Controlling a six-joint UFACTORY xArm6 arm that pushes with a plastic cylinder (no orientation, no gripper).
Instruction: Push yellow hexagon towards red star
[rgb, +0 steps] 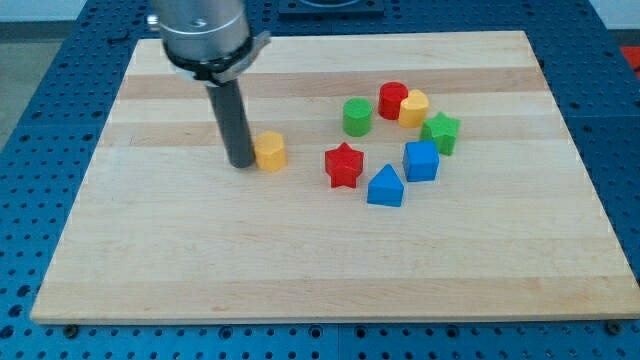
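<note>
One dark rod ends in my tip (241, 163), touching the yellow hexagon (270, 152) on its left; no fingers exist. Rightward, apart, sits the red star (343, 165) on the pale wooden surface (150, 260).

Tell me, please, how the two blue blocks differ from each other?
The blue cube has a flat top; the blue triangular block comes to a peak. The cube lies nearer the green star, while the triangular block lies lower in the view, beside the red star. Both share the same blue.
</note>
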